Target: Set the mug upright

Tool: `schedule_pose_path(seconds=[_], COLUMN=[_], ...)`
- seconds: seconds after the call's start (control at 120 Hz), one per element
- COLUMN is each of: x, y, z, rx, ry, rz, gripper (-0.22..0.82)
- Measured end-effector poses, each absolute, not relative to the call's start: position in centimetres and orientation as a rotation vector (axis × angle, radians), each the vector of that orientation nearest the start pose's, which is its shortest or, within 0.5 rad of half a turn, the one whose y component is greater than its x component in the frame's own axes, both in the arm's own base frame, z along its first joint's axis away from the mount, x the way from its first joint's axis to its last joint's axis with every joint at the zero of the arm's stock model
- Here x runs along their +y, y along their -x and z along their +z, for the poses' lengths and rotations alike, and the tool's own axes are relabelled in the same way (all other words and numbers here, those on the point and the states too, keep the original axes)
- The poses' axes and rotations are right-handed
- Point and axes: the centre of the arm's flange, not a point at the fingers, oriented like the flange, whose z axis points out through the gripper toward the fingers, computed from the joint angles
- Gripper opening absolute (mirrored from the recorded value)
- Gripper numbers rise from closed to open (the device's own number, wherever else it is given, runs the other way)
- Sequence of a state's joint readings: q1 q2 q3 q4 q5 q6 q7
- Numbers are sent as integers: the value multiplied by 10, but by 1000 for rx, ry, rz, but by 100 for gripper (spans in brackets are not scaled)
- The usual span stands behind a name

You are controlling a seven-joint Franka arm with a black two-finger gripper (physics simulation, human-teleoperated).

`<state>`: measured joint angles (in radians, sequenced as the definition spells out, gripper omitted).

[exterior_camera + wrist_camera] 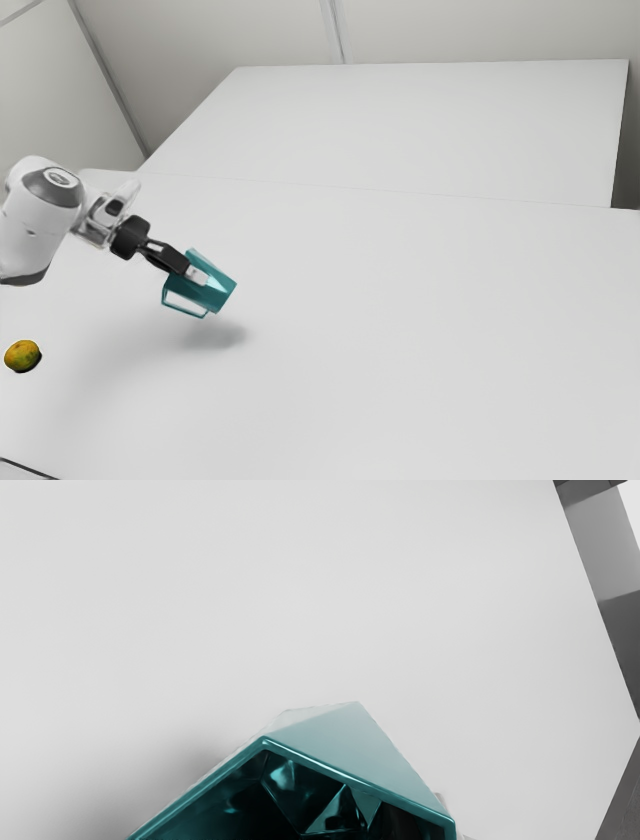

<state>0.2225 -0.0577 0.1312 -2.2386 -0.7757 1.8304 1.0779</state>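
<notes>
Starting near and working back: there's an orange-green fruit (22,356) toward the near part of the tabletop (420,400), over by the exterior view's left, well apart from everything else. Past that is the shadow (215,337), and above it the teal mug (216,291), hanging clear of the surface and well in from the tabletop's far edge (400,192). It's tipped over, mouth back toward the hand, base slanting down and away, with the handle (185,310) on the low side. The gripper (197,274) is clamped on the mug by its side near the rim (350,777). So not upright yet; I'd say it needs levelling, then easing down onto its base. Handling-wise, my guess is stiff and fairly light, glazed-looking, so probably slick and maybe chippy. The flat facets should give the pads decent purchase, and the wall by the rim seems a fair hold, but it could pivot if the base lands corner-first.
</notes>
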Motion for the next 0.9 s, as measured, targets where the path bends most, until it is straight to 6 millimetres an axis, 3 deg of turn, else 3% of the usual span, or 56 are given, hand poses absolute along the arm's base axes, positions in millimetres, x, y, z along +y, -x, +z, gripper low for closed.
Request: schedule_pose_path(seconds=[0.208,0.358,0.467,0.592,0.9], x=[87,67,47,34,13], y=[-498,-498,-498,-498,-485], z=[421,450,458,454,417], rx=[-591,-683,-724,-731,-605], ry=[-2499,-2674,-2780,-2903,-3095], rz=[150,87,49,-13,-14], gripper=[-18,-18,-18,-18,-18])
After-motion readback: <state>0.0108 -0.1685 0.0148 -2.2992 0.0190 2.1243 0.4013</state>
